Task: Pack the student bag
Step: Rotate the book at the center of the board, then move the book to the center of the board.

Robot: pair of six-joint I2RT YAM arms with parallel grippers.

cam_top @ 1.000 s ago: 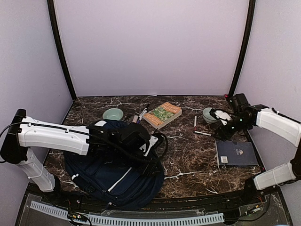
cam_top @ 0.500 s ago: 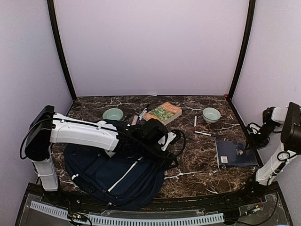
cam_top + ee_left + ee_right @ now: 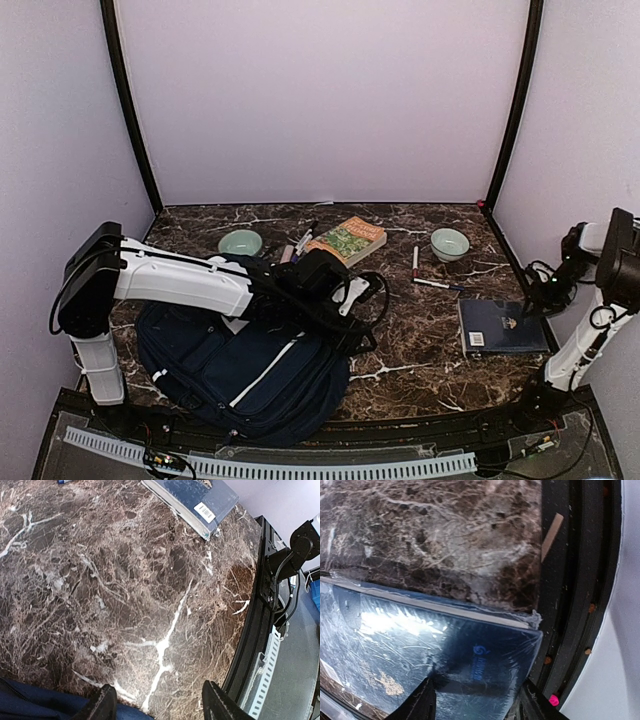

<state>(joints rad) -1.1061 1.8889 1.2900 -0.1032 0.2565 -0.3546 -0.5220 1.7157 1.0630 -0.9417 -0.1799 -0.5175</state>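
The student bag [image 3: 240, 370] lies at the near left of the table [image 3: 420, 340], where our left arm reaches it easily. Our left gripper [image 3: 159, 701] hangs at its right edge, spread wide and empty. Our right gripper [image 3: 475, 700], also spread and empty, hangs above the dark blue book [image 3: 420, 645], probably to take it.

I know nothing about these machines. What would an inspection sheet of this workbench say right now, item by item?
Surface: dark marble table, white veins.
Job's things: student bag lying front left, partly under the left arm.
Clutter: two green bowls, orange book, wrapped dark blue book, two markers, pens.
Grippers: left gripper open, empty, beside the bag; right gripper open above the dark blue book.
Cables: black cable beside the right arm.
Surroundings: lilac walls, black posts.
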